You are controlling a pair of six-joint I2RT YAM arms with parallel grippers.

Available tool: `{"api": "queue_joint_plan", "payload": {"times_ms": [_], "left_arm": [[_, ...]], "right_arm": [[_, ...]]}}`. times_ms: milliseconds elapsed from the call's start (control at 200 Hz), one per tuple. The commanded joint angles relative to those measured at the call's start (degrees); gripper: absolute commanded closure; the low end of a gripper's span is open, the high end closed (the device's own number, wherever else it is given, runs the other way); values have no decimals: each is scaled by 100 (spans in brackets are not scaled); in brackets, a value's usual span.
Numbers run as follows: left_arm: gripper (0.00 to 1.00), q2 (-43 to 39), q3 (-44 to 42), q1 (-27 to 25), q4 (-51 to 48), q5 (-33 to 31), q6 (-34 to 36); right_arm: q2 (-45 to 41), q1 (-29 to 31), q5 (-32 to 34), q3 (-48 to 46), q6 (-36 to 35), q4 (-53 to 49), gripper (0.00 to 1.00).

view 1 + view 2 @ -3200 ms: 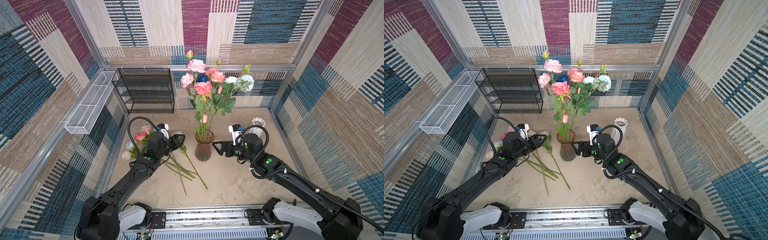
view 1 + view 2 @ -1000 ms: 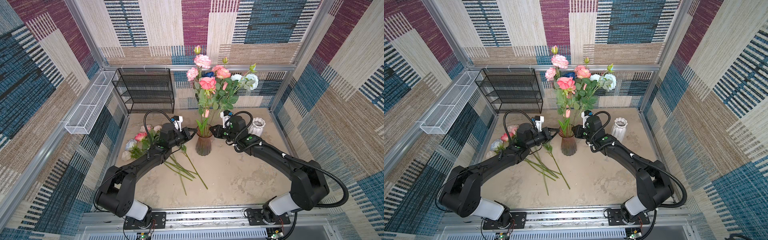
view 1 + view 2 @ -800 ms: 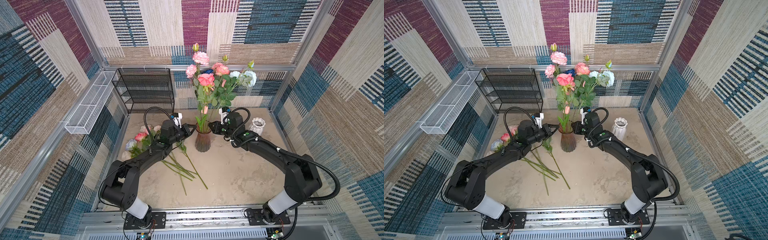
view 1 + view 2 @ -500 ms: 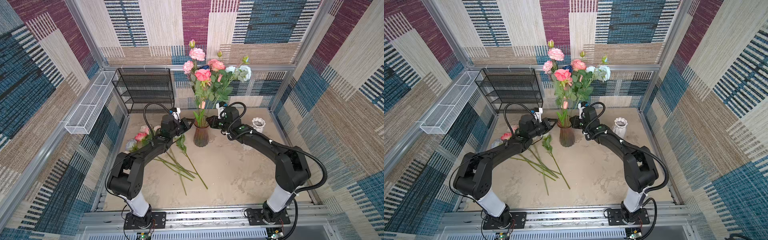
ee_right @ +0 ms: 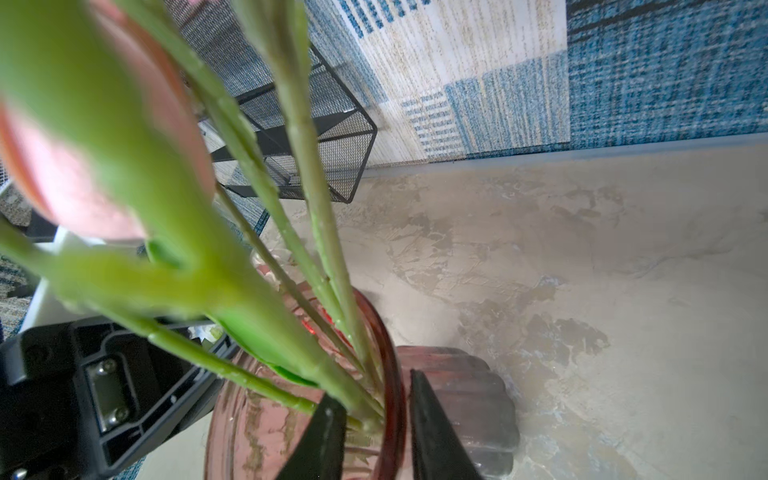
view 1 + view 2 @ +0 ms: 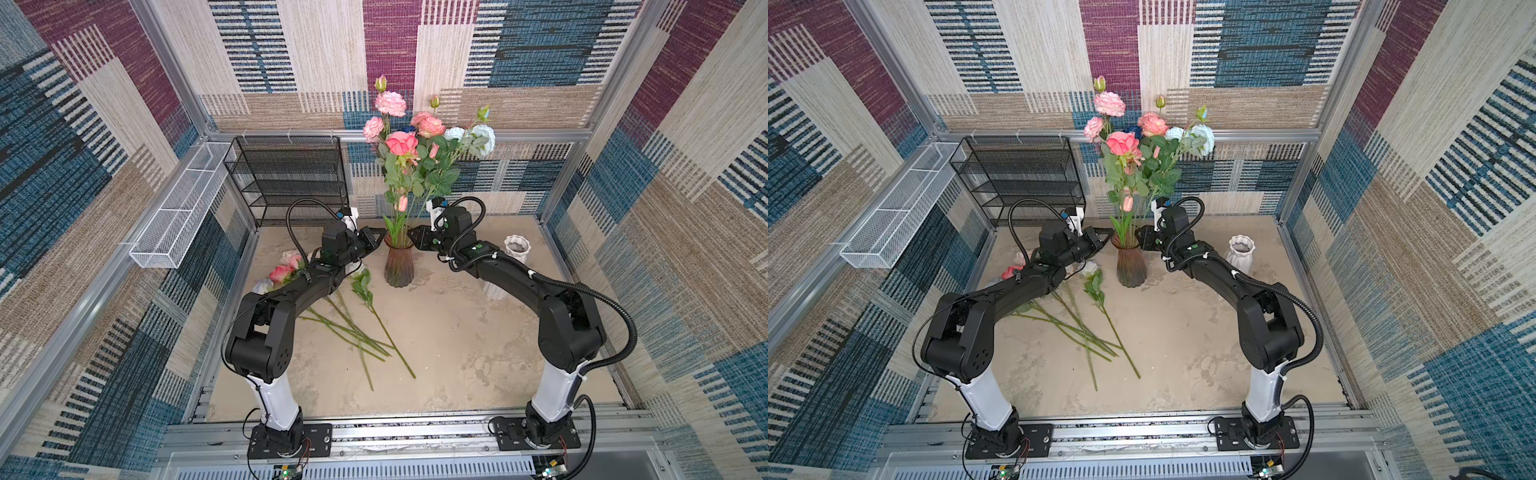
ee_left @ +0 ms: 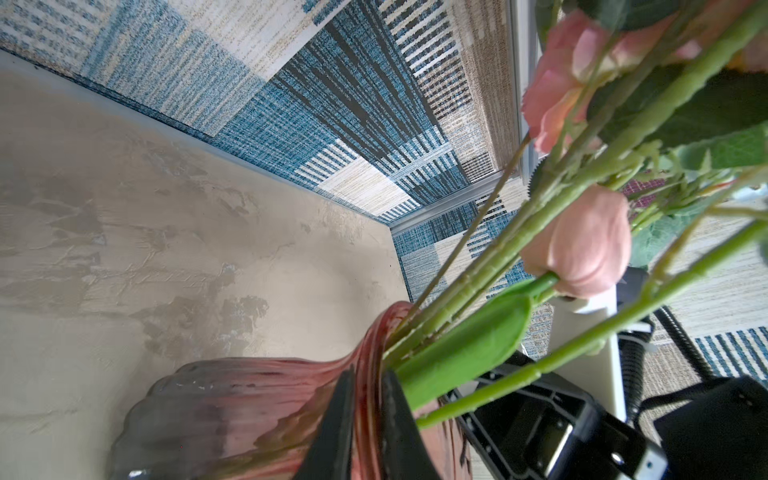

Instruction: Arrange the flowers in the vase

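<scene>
A ribbed reddish glass vase [image 6: 398, 266] [image 6: 1130, 264] stands mid-table, holding a tall bunch of flowers [image 6: 405, 143] in pink, peach, white and pale blue. My left gripper [image 6: 380, 235] [image 7: 368, 374] is shut on its rim [image 7: 365, 361] from the left, one finger inside and one outside. My right gripper [image 6: 411, 235] [image 5: 374, 399] straddles the rim [image 5: 397, 374] from the right, open, with green stems [image 5: 332, 291] beside its inner finger. More flowers [image 6: 357, 328] lie loose on the table left of the vase, their heads [image 6: 282, 272] partly under the left arm.
A white ribbed vase [image 6: 517, 247] [image 6: 1240, 249] stands right of the right gripper. A black mesh rack [image 6: 291, 178] stands at the back left, and a white wire basket [image 6: 183, 212] hangs on the left wall. Walls close in on three sides.
Both grippers have moved the vase with its bunch a little toward the back wall. The right jaws have narrowed around the rim. The left still pinches it.
</scene>
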Motion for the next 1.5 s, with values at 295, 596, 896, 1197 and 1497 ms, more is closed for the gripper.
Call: {"api": "queue_joint_plan", "payload": {"times_ms": [295, 596, 896, 1197, 1497], "left_arm": [[78, -101, -141, 18, -388, 73, -84], [72, -251, -267, 80, -390, -6, -106], [49, -489, -255, 106, -431, -143, -99], [43, -1590, -697, 174, -407, -329, -121], [42, -3584, -1819, 142, -1135, -298, -68]], "right_arm": [[-359, -106, -123, -395, 122, -229, 42], [-688, -143, -154, -520, 174, -198, 33], [-1412, -144, -204, -1200, 336, -42, 23], [-2933, -143, -107, -1999, 414, -308, 22], [-4660, -143, 1139, -2477, 213, -1493, 19]]}}
